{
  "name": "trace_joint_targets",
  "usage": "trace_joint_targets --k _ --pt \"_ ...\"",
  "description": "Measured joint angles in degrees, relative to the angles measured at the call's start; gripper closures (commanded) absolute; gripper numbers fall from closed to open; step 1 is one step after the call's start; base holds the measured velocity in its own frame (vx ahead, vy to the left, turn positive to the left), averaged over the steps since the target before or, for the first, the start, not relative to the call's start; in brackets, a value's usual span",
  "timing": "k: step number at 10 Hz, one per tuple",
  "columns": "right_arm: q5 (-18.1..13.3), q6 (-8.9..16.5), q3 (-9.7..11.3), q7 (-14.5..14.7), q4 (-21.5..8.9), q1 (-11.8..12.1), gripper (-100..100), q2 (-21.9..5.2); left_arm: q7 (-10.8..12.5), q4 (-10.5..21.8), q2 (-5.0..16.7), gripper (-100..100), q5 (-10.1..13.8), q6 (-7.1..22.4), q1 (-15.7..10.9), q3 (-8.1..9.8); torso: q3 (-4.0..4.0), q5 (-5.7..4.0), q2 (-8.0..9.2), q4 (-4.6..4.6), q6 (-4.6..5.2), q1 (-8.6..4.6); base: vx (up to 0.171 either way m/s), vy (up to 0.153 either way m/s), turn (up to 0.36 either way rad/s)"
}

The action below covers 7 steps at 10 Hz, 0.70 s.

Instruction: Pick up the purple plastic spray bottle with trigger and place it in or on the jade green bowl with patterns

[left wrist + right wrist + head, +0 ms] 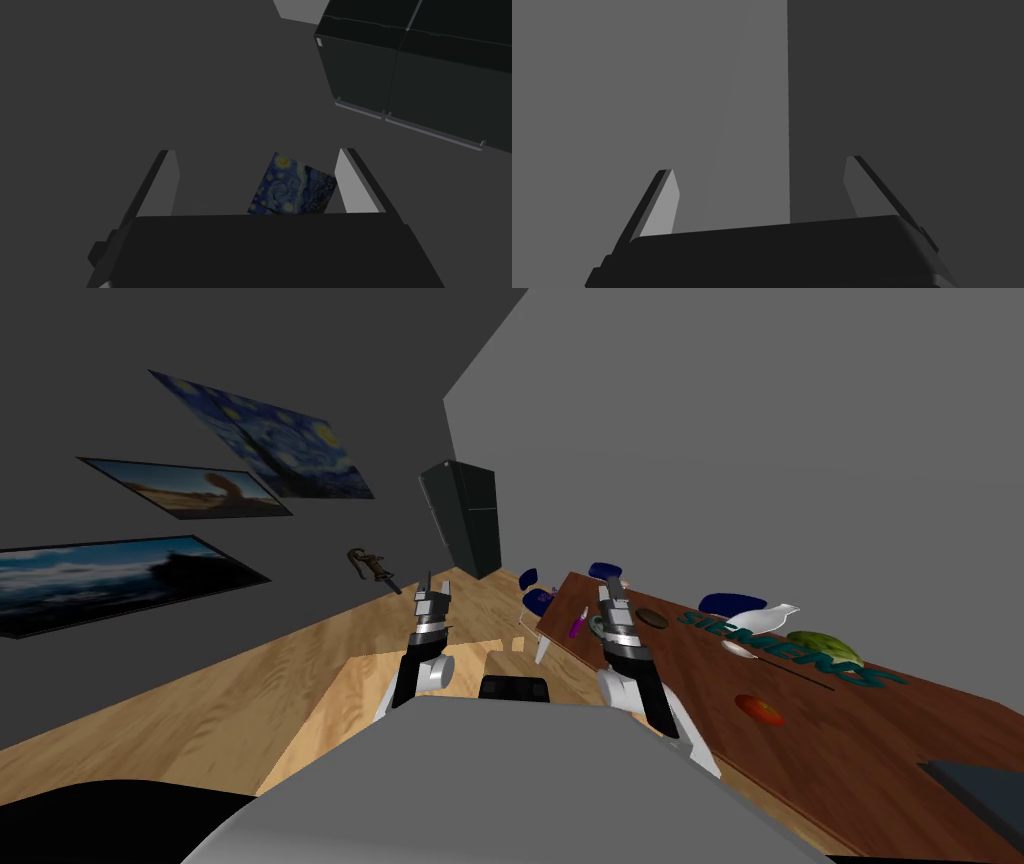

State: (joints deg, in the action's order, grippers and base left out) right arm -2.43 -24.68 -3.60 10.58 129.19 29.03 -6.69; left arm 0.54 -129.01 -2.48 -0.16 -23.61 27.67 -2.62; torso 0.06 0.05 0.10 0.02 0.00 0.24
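A long dark brown table (850, 758) with teal lettering on its top runs along the robot's right. The purple spray bottle (578, 622) is on the far left part of the table, close to its left edge. It looks small and slanted, and whether it stands or lies cannot be told. Just to its right is the green bowl (595, 628); a bit of its rim shows beside the right arm's wrist, which covers the rest. The right gripper (607, 584) is raised over that far end of the table, its two fingers spread apart with nothing between them. The left gripper (429, 583) is held up over the wooden floor, left of the table and well apart from the bottle, and its fingers are likewise spread and empty. Farther right on the table are a brown disc (650, 616), a white bottle (765, 618) on its side and a green leafy lump (825, 648), and nearer lies a red round thing (760, 709). Blue chairs (605, 570) stand at the table's far end, and a dark cabinet (465, 518) stands against the far wall.
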Motion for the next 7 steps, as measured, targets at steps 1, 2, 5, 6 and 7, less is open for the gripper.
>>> trace_joint_targets --k 1,2,5,6,7 --pt "-0.65 0.71 -0.03 1.07 -1.10 0.29 -100 -0.84 0.00 0.00 0.00 0 0.00 0.00 0.00 0.00 -0.02 0.02 -0.04 -0.01 0.00 0.05 -0.023 0.072 -0.066" --pt "-1.39 2.46 -0.36 2.29 -2.75 -1.14 -100 -1.72 0.00 0.00 0.00 0 0.00 0.00 0.00 0.00 -0.03 0.01 -0.04 -0.01 -0.01 0.03 -0.028 0.073 -0.049" --pt "-3.38 4.82 -0.39 5.54 -6.16 -1.50 -100 -2.62 0.00 0.00 0.00 0 0.00 0.00 0.00 0.00 -0.05 0.00 -0.08 -0.02 0.00 -0.04 -0.011 0.060 -0.046" --pt "-4.05 6.06 -1.00 6.57 -7.98 -2.34 -100 -3.30 0.00 0.00 0.00 0 0.00 0.00 0.00 0.00 -0.04 0.00 -0.08 -0.02 0.00 -0.01 -0.016 0.081 -0.077" --pt "-4.87 7.08 -1.55 7.85 -10.11 -2.94 -100 -3.84 0.00 0.00 0.00 0 0.00 0.00 0.00 0.00 -0.04 0.01 -0.07 -0.02 0.00 0.04 -0.008 0.063 -0.031"
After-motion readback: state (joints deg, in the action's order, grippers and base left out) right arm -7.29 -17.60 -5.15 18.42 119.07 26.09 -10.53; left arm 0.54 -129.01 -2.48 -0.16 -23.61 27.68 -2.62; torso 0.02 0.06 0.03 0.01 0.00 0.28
